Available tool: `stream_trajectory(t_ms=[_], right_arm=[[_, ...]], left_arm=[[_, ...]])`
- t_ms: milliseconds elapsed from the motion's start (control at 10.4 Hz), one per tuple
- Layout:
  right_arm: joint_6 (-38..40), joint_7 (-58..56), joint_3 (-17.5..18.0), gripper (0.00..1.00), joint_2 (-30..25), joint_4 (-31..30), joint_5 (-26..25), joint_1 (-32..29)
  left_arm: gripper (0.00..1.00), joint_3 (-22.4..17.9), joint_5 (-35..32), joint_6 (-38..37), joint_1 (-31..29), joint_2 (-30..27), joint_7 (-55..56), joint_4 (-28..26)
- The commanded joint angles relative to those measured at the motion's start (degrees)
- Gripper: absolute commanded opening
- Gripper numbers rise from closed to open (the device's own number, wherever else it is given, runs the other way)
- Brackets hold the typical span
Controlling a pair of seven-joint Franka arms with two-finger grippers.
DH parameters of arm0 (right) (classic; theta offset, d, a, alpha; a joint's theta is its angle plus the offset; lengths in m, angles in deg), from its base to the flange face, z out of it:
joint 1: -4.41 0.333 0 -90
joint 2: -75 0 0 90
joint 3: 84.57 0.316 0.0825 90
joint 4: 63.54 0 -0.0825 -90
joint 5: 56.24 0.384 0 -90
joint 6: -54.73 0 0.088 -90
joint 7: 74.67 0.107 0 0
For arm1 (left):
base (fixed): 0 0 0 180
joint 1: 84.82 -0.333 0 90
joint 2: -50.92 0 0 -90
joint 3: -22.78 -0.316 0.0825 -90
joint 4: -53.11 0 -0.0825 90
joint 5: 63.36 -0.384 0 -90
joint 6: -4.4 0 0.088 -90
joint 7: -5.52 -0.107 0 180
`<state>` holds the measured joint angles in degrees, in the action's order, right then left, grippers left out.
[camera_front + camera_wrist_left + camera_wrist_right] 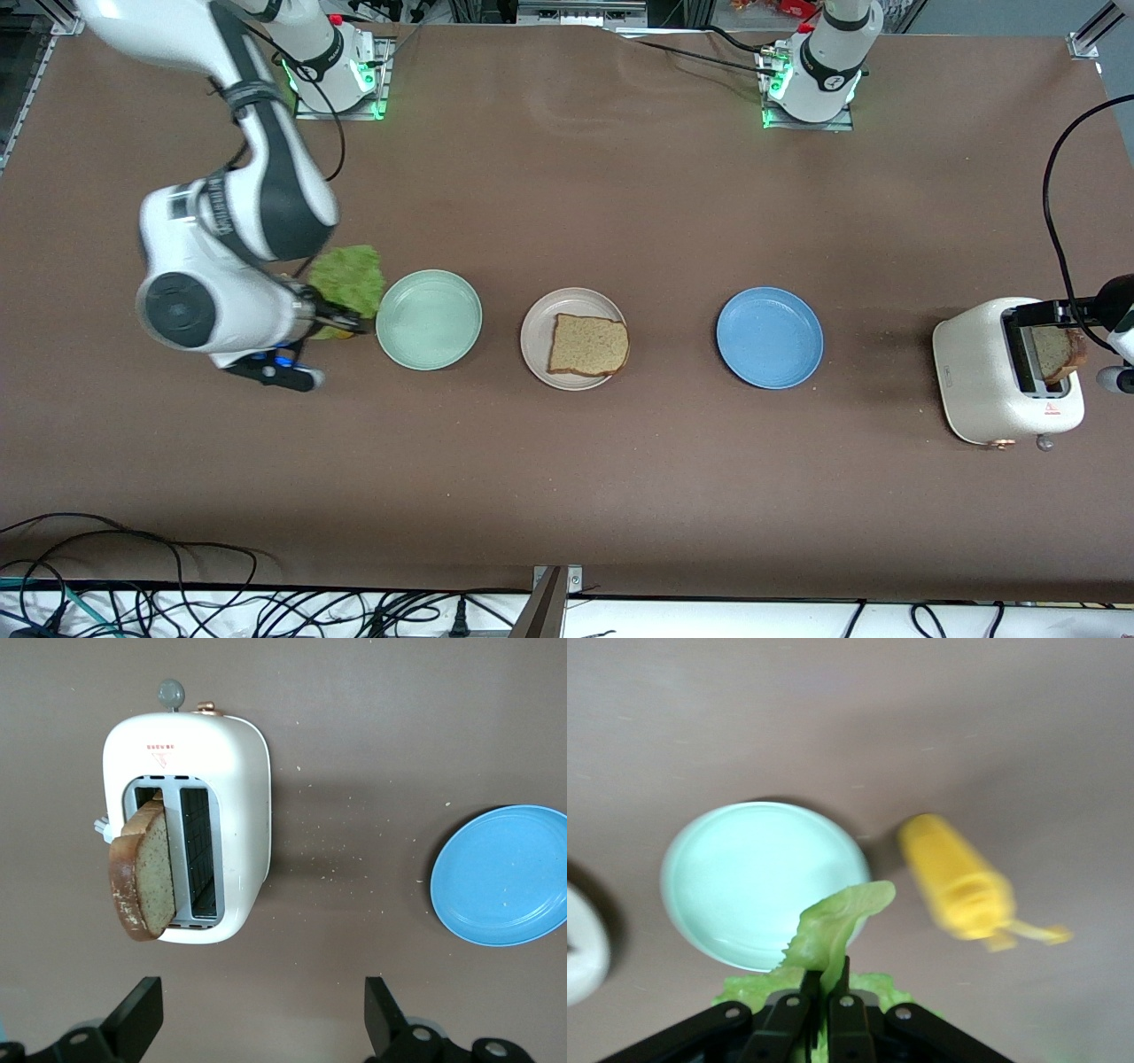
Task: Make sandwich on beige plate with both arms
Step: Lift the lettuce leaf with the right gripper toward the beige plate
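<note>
Front view: beige plate (534, 354) mid-worktop holds one bread slice (588, 345); lettuce and top slice outstanding.

Left wrist view: second slice (142, 877) sits in toaster (239, 815); left gripper (257, 1014) above it, fingers apart, empty.

Right wrist view: right gripper (826, 992) clamped on lettuce (833, 926), over worktop beside mint plate (735, 877), not yet at beige plate.

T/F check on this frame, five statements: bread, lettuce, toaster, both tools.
1. A bread slice lies on the beige plate. True.
2. The right tool is shut on the lettuce leaf. True.
3. The lettuce lies on the mint-green plate. False: it is held in the air beside that plate.
4. The toaster is empty. False: a second bread slice sticks out of one slot.
5. The left tool grips that slice. False: it is open, holding nothing.
</note>
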<state>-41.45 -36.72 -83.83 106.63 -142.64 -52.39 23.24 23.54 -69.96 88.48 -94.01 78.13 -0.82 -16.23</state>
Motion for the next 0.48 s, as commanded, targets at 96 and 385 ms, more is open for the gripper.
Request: stream_trajectory(t_ms=[96, 385], right_arm=[[-11.6, 27.5, -0.3, 0.0, 5.4, 1.8, 1.3, 11.0], [-28.8, 34.2, 1.1, 0.0, 9.3, 1.9, 3.6, 13.5]], left_arm=[[1.0, 0.4, -1.6, 0.3, -0.1, -0.4, -1.4, -0.1], [1.0, 0.5, -1.7, 0.3, 0.0, -0.4, -1.3, 0.0]])
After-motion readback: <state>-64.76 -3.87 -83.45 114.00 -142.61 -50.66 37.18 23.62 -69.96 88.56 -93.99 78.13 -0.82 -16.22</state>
